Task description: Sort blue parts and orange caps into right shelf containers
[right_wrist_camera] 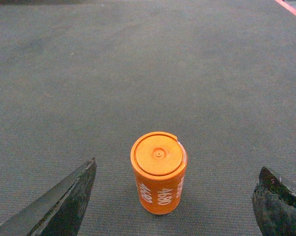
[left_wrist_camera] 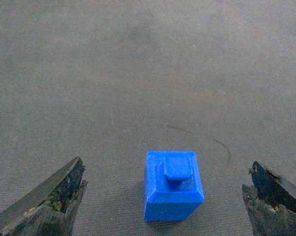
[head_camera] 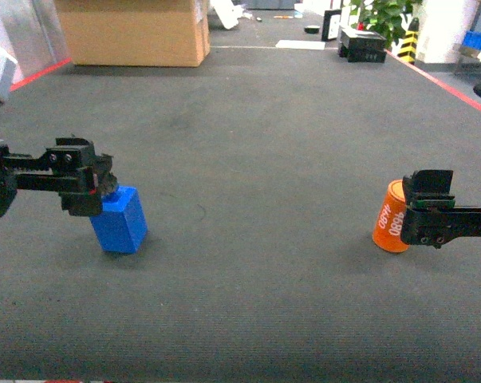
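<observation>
Both pincers are cut off at the frame edges. The left pincer (left_wrist_camera: 165, 196) stands spread apart with the blue part (left_wrist_camera: 172, 185) between its tips, untouched. The right pincer (right_wrist_camera: 174, 201) likewise gapes around the upright orange cap (right_wrist_camera: 159, 172), clear floor (head_camera: 272, 144) stretching ahead.

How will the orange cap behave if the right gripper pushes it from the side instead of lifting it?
The orange cap stands upright on the dark floor mat and looks taller than wide, so a high push would probably tip it. Its round body would then likely roll. It looks like stiff plastic, so the open right gripper should not crush it.
</observation>
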